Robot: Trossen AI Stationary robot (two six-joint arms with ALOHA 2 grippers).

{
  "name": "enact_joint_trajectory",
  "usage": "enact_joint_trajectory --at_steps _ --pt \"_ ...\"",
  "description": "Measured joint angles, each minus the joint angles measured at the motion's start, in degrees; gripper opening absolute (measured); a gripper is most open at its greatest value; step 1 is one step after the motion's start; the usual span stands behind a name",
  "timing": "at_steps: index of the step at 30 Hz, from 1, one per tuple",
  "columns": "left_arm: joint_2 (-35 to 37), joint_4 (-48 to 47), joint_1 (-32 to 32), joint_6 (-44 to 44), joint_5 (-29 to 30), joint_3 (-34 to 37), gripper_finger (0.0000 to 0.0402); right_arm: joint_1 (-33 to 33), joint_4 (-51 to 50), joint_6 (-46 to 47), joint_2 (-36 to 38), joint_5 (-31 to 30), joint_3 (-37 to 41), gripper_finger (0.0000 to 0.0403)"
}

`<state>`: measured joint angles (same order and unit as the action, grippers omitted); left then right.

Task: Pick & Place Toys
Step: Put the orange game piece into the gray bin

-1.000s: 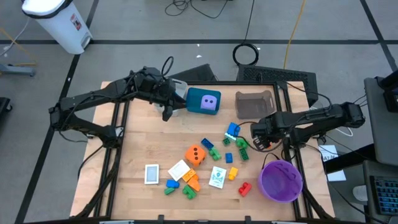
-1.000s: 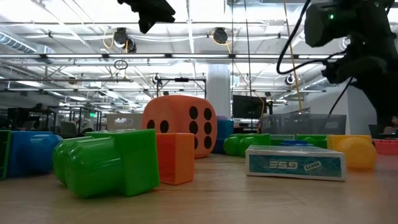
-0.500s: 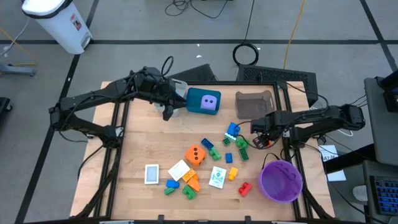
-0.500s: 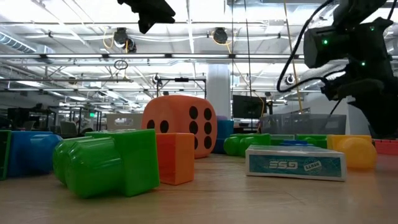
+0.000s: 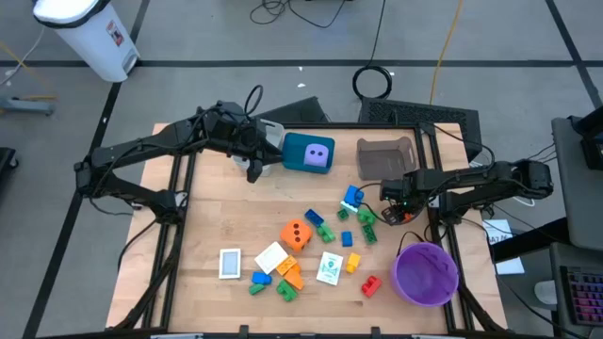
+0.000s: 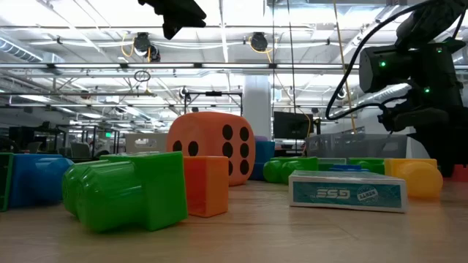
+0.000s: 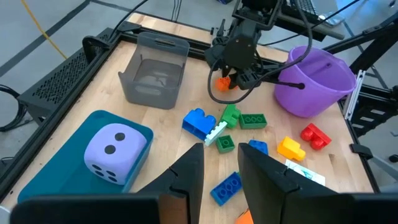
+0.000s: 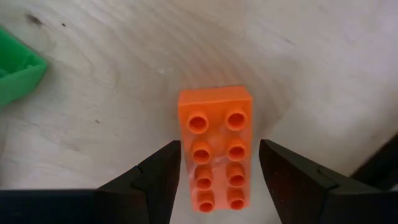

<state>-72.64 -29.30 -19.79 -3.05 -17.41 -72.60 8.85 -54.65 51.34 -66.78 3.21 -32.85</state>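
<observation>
An orange two-by-four brick (image 8: 214, 155) lies studs up on the wood near the table's right edge. My right gripper (image 8: 221, 146) points straight down over it, open. One finger stands on each long side of the brick's end, with bare wood showing in both gaps. From the left wrist view the brick (image 7: 222, 82) shows at the fingertips. My left gripper (image 5: 254, 169) hangs high at the far left, its fingers a little apart and holding nothing. Beside it a purple die (image 5: 318, 155) sits in a teal tray (image 5: 294, 151). Loose bricks, an orange die (image 5: 297, 234) and white cards (image 5: 271, 256) lie mid-table.
A grey tray (image 5: 386, 158) stands just beyond my right gripper, and a purple bowl (image 5: 426, 273) is near the right front corner. Green (image 5: 366, 218) and blue (image 5: 352, 196) bricks lie close to the left of the orange brick. Bare wood lies at the table's left side.
My right gripper has sunk toward the table over the orange brick, still pointing down, with the gap between its fingers unchanged.
</observation>
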Motion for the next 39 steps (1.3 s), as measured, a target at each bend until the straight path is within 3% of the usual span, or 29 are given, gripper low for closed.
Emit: enact_joint_trajectory --at_steps 8,15,22,27,34,39 --pt "0.0 0.0 -0.1 0.0 0.0 0.0 0.0108 0.2 0.8 -1.6 0.0 0.0 0.3 0.0202" --pt "0.0 0.0 -0.1 0.0 0.0 0.0 0.0108 0.2 2.3 -3.1 0.0 0.0 0.3 0.0135" --pt "0.0 0.1 -0.1 -0.1 0.0 0.0 0.0108 0.2 10.0 -4.1 0.1 1.6 -0.9 0.0133" --pt "0.0 1.8 -0.1 -0.7 0.0 0.0 0.0108 0.2 23.9 -3.7 2.4 1.5 -5.1 0.0137" --pt "-0.1 3.2 -0.1 -6.8 0.0 0.0 0.0108 2.5 54.9 -2.6 6.5 1.0 -7.4 0.0138" --pt "-2.8 7.8 0.1 -13.6 -3.8 0.0 0.0108 4.9 72.5 -2.8 6.9 1.1 -7.5 0.0138"
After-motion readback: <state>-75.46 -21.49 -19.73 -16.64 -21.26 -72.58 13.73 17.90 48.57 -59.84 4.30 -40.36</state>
